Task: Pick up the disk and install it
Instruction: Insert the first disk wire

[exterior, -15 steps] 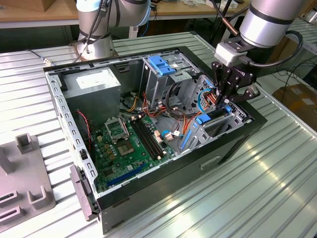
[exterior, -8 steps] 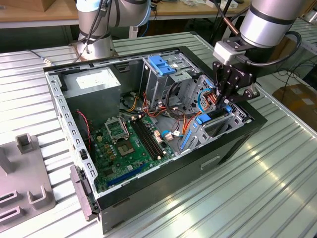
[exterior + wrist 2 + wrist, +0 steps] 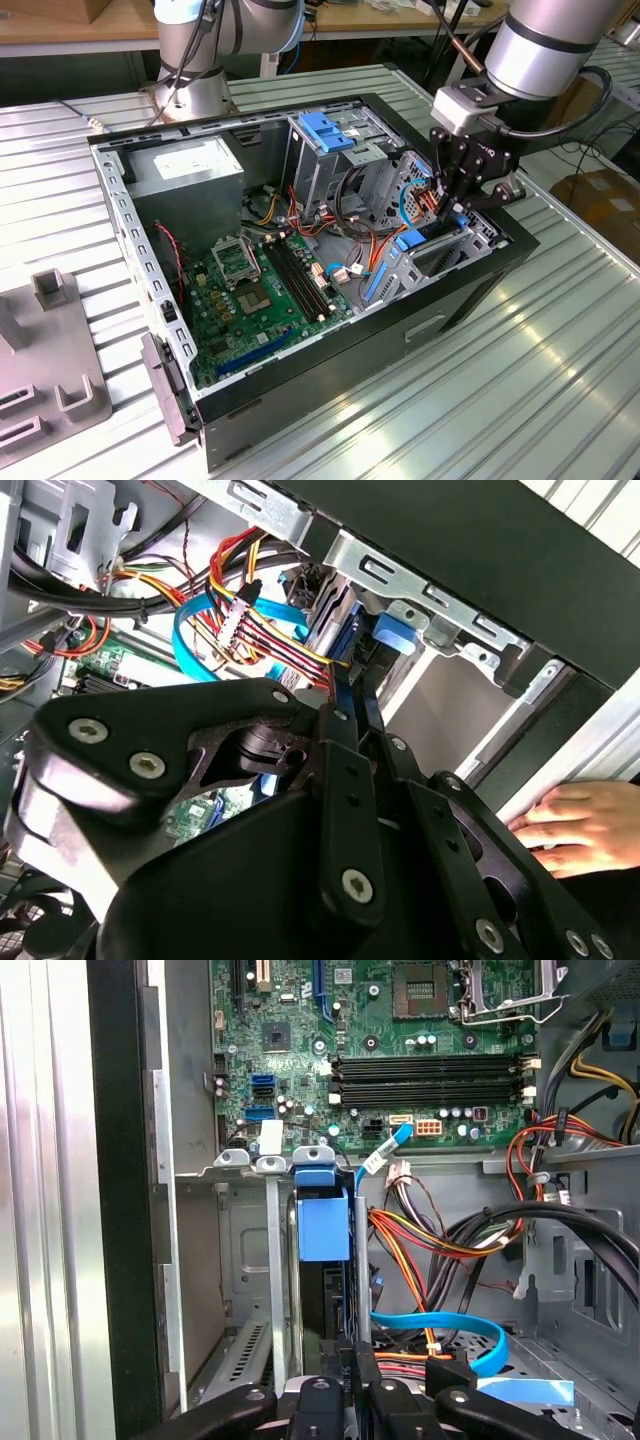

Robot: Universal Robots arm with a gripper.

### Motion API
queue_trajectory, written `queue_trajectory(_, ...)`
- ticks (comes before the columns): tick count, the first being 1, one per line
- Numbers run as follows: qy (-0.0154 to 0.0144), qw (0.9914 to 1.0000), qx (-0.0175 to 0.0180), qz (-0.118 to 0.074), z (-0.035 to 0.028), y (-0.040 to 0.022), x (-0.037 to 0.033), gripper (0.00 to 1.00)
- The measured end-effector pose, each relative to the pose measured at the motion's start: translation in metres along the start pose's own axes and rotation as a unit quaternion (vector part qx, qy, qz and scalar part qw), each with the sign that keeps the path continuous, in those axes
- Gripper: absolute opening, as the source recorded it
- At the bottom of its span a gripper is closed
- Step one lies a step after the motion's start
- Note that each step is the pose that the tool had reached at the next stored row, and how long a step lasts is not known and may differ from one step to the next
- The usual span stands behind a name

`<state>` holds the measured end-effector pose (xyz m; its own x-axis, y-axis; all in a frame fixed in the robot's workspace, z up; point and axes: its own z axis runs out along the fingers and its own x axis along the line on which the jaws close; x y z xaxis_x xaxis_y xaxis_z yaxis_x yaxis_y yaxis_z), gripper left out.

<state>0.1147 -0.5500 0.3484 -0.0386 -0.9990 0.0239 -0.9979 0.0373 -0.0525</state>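
The disk point(image 3: 322, 1215) stands on edge in a drive bay slot of the open computer case point(image 3: 330, 370), its light-blue carrier end facing the motherboard. In the exterior view the disk point(image 3: 410, 240) sits low at the case's right end. My gripper point(image 3: 447, 205) reaches down into that bay from above. In both wrist views the gripper point(image 3: 358, 1360) has its two black fingers drawn together, with nothing seen between them. The gripper point(image 3: 347, 680) has its tips right at the edge of the disk point(image 3: 388, 635); whether they touch it I cannot tell.
Red, yellow and orange cables point(image 3: 440, 1240) and a blue ribbon cable point(image 3: 470, 1335) crowd the bay's side. A tall metal cage point(image 3: 325, 130) with a blue latch stands behind. A grey fixture point(image 3: 60, 370) lies at the exterior view's left. A person's hand point(image 3: 580, 825) rests beside the case.
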Motion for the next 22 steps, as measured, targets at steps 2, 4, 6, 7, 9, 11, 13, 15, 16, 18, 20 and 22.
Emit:
queue_trajectory(2, 0.0000, 1.00000, 0.0000, 0.000, 0.0004, -0.0003, 0.0001, 0.16)
queue_trajectory(4, 0.0000, 1.00000, -0.0002, 0.000, 0.0006, -0.0006, 0.0001, 0.16)
queue_trajectory(6, 0.0000, 1.00000, -0.0003, 0.000, 0.0015, -0.0007, 0.0000, 0.16)
queue_trajectory(7, 0.0000, 1.00000, -0.0003, 0.000, 0.0015, -0.0007, 0.0000, 0.16)
queue_trajectory(9, 0.0000, 1.00000, -0.0003, 0.000, 0.0015, -0.0007, 0.0000, 0.16)
queue_trajectory(11, 0.0000, 1.00000, -0.0003, 0.000, 0.0016, -0.0007, 0.0000, 0.16)
queue_trajectory(13, 0.0000, 1.00000, -0.0003, 0.000, 0.0016, -0.0006, 0.0000, 0.16)
queue_trajectory(15, -0.0001, 1.00000, -0.0003, 0.000, 0.0020, -0.0006, 0.0000, 0.16)
queue_trajectory(16, 0.0000, 1.00000, -0.0003, 0.000, 0.0022, -0.0006, 0.0000, 0.16)
queue_trajectory(18, -0.0086, 0.99996, -0.0006, 0.000, -0.0009, -0.0009, 0.0024, 0.16)
queue_trajectory(20, -0.0086, 0.99996, -0.0006, 0.000, -0.0005, -0.0009, 0.0042, 0.16)
queue_trajectory(22, -0.0087, 0.99996, -0.0006, 0.001, 0.0001, -0.0009, 0.0043, 0.16)
